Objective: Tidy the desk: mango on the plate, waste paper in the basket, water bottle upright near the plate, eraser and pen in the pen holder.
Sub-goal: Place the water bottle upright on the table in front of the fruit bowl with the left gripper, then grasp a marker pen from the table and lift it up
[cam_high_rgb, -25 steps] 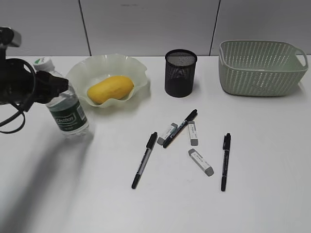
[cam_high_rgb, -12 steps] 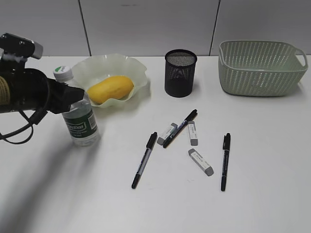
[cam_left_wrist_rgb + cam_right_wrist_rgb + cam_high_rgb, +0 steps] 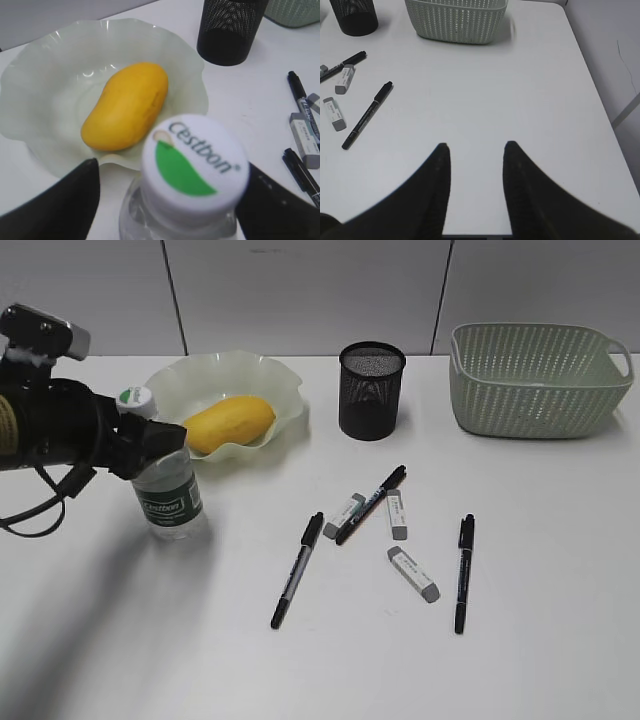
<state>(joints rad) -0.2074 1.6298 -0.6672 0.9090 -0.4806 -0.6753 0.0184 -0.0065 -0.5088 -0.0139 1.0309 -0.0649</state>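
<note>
Water bottle [image 3: 168,495]: clear ribbed plastic, dark green label, white-green cap; since the earlier frames it has come closer to vertical and slid in beside the plate [image 3: 270,375], now standing on the white desk [image 3: 150,640] just in front of the wavy rim, let go at the neck by the left tool [image 3: 165,200], now open, a black finger on either side. Plate: translucent pale green, ruffled, holding the smooth yellow-orange mango [image 3: 228,424]. Right tool [image 3: 472,150]: black fingers parted, nothing between them, above bare desk, with the woven-pattern basket [image 3: 456,20] far ahead.
</note>
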